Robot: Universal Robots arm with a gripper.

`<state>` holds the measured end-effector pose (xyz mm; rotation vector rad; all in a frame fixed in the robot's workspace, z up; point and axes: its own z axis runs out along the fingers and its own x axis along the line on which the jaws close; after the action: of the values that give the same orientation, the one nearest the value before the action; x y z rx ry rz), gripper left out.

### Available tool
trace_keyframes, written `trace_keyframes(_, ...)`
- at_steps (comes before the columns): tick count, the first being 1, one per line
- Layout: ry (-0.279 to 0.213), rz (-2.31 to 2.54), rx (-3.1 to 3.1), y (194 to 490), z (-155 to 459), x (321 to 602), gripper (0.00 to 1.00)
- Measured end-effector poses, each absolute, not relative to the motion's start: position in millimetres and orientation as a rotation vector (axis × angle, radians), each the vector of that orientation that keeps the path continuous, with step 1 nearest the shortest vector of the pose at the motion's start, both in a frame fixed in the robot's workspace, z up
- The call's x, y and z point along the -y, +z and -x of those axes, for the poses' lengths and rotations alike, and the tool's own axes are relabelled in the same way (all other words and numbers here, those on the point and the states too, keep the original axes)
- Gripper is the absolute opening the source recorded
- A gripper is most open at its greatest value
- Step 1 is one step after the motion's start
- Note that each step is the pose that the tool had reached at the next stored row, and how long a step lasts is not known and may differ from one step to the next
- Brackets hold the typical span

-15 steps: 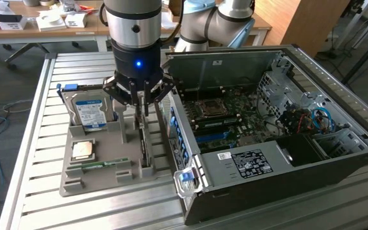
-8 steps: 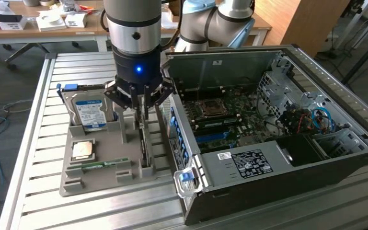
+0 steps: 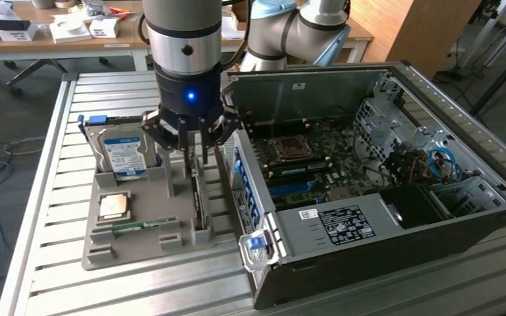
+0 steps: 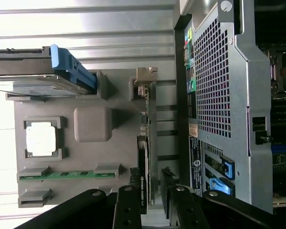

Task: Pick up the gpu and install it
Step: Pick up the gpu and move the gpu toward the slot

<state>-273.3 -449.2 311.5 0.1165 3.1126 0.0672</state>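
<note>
Gripper (image 3: 187, 172) is low over the grey holder tray (image 3: 139, 255), at the tray's side nearest the open computer case (image 3: 350, 224). The jaws stand apart, one finger on each side of the gpu (image 3: 199, 207), not clamped on it.

In the wrist view the gripper (image 4: 150, 202) straddles the gpu (image 4: 144, 157). A gap shows between the card and the case-side finger. The other finger (image 4: 126, 210) sits just beside the card's black face; whether it touches, I cannot tell.

The gpu stands on its long edge in the slot along the tray's case-side edge, seated in the tray. Both views catch it nearly edge-on, so its faces are hard to read. The pale lettering on the black face is too small to be sure of. The fingers cover the end of the card under the gripper. In the exterior view the finger links hide its upper edge.

Elsewhere on the tray:
- A blue-labelled hard drive (image 3: 123, 155) stands upright at the side away from the case. In the wrist view the hard drive (image 4: 28, 78) is cut off at the frame edge.
- A CPU (image 3: 114, 206) lies flat in a square pocket mid-tray.
- A green memory stick (image 3: 139, 228) lies in a narrow slot beyond the CPU from the hard drive.

The tray rests on a slatted aluminium table (image 3: 51, 164), with the case just beside it. The motherboard (image 3: 323, 158) is exposed, and its card slots are too cluttered to pick out.
</note>
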Motion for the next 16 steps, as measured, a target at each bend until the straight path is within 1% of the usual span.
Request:
trace_keyframes(1, 0.067, -0.117, -3.113, 311.5, 273.3, 449.2, 0.36)
trace_keyframes(2, 0.067, -0.116, -3.113, 311.5, 273.3, 449.2, 0.36)
trace_keyframes(3, 0.067, -0.116, -3.113, 311.5, 273.3, 449.2, 0.43)
trace_keyframes(16, 0.067, -0.117, -3.112, 291.8, 273.3, 449.6, 0.43)
